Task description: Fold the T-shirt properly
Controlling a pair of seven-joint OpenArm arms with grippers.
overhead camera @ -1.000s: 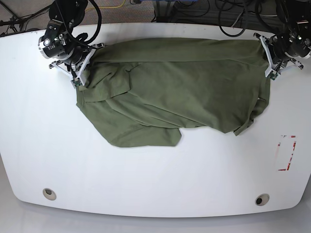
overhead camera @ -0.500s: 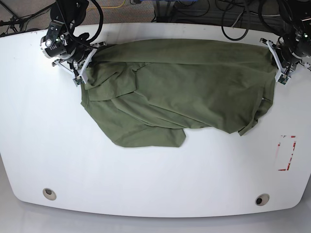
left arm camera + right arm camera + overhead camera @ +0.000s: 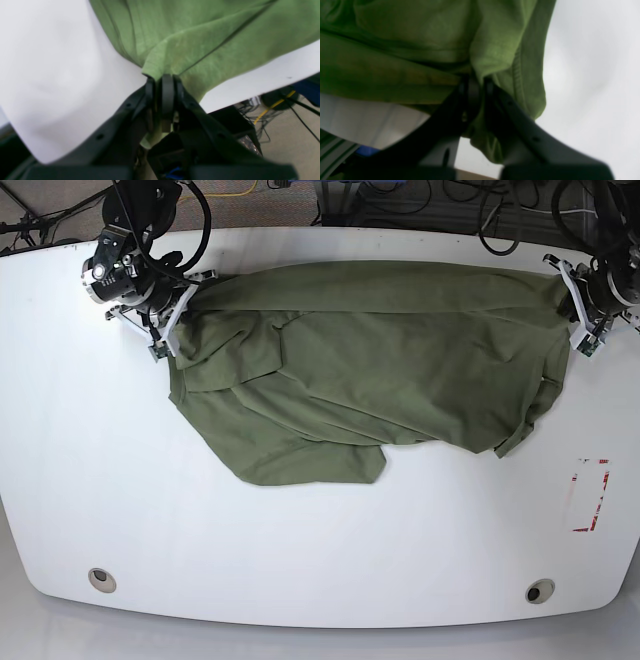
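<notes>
T-shirt (image 3: 370, 370) stretched between left pincer (image 3: 578, 320) and right pincer (image 3: 172, 320), both pinching its edges.

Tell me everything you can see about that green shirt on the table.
The T-shirt is olive green, soft and matte like cotton, and lies rumpled across the far half of the white table. Its far edge runs fairly straight between the two grippers; the near part sags in folds, with a rounded flap toward the front. The right gripper pinches one corner and the left gripper the other, both shut on bunched cloth. A stitched hem shows beside the right gripper.
</notes>
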